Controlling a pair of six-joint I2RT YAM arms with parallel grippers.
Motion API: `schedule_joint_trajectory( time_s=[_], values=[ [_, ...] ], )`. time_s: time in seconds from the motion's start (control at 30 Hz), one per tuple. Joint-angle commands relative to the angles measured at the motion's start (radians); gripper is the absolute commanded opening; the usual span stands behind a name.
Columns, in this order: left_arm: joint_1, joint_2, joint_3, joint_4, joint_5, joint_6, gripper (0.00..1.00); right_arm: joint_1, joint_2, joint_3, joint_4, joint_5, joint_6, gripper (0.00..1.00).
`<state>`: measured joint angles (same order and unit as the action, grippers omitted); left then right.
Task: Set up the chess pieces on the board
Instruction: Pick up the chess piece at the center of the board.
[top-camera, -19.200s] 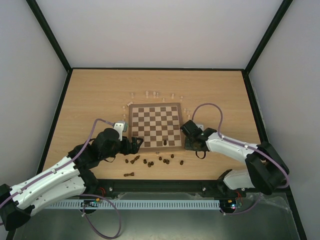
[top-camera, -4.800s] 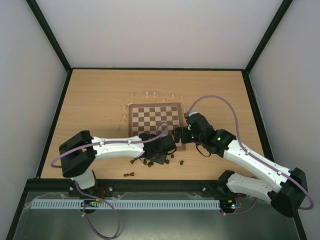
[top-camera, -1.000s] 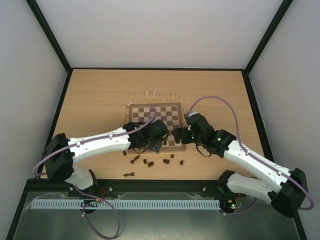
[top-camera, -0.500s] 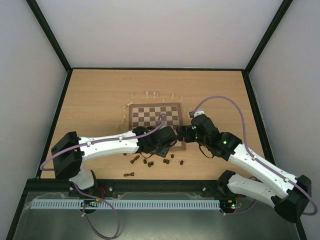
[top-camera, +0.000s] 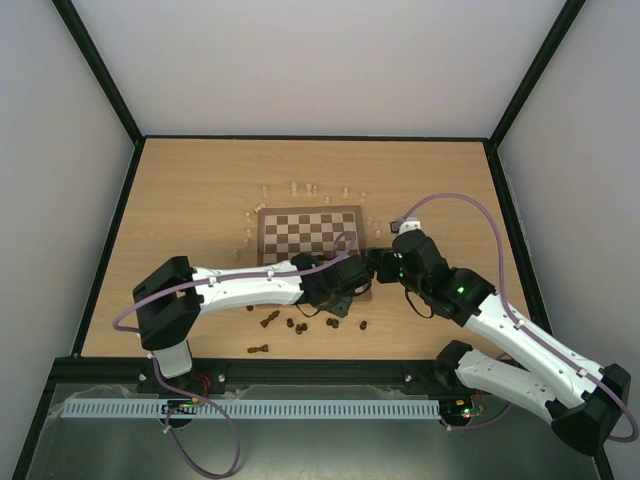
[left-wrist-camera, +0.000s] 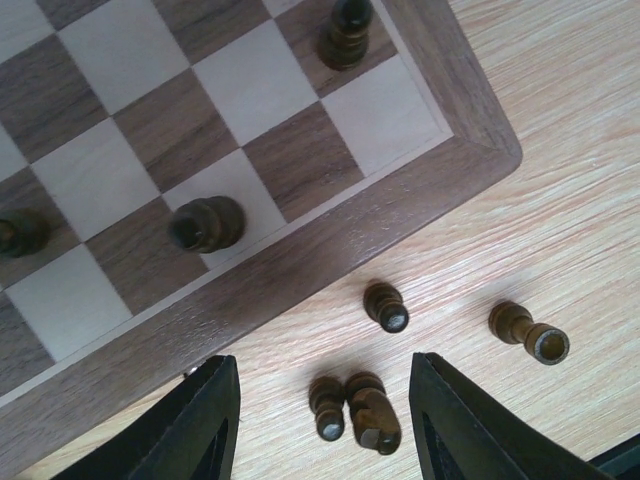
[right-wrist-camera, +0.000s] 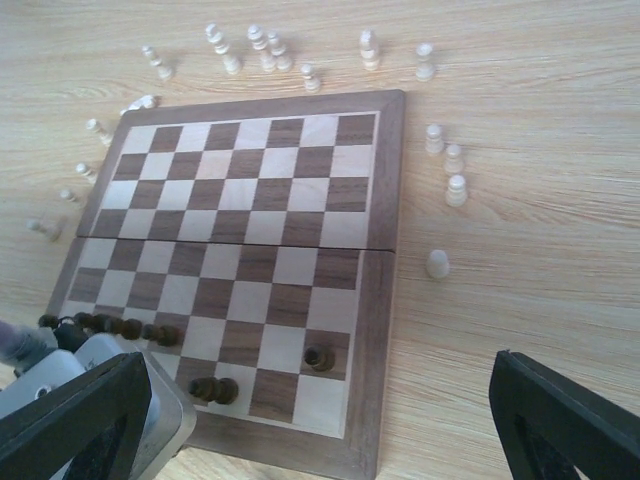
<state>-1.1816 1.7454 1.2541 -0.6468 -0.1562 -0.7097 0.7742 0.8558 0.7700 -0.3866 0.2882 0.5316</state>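
1. I see only a few dark pieces (left-wrist-camera: 205, 222) standing on the board (right-wrist-camera: 385, 200), all close to its near edge. Some more stand in a line at the near left. They are tiny in my view and partly hidden, so I cannot count them for sure.
2. Other dark pieces (left-wrist-camera: 385, 305) stand upright on the table (right-wrist-camera: 520, 100), just off the board's near right corner.
3. None of the cream pieces (right-wrist-camera: 455, 190) is on the board. They stand on the table along its far edge and down both sides.
4. I think the job has only just begun. Most of the dark side and all of the cream side are left to place.
5. My left gripper (left-wrist-camera: 322, 395) hangs over the ones off the board. Its fingers are partly apart and hold nothing. Two pieces stand right under the gap.
6. My right gripper (right-wrist-camera: 320, 400) is spread wide and holds nothing. It sits above the near right part of the board.
7. Both grippers are near each other at that corner, so I would move one at a time.
8. The two pieces under my left fingers stand just beside each other, so picking up one may bump the other.
9. The far squares are bare, so there is room to set pieces down. The cream ones stand near the rim there, and a low pass could knock them over.
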Motion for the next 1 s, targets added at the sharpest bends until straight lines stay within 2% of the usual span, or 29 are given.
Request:
schedule_joint_trajectory(
  time_s=[0.0, 0.97],
  values=[
    [-0.026, 0.048, 0.057, -0.007, 0.007, 0.019, 0.5, 0.003, -0.011, -0.009, -0.006, -0.004, 0.008, 0.94],
    [-0.035, 0.242, 0.106, 0.027, 0.0, 0.049, 0.49, -0.009, -0.05, -0.012, -0.005, 0.005, 0.01, 0.92]
  ],
)
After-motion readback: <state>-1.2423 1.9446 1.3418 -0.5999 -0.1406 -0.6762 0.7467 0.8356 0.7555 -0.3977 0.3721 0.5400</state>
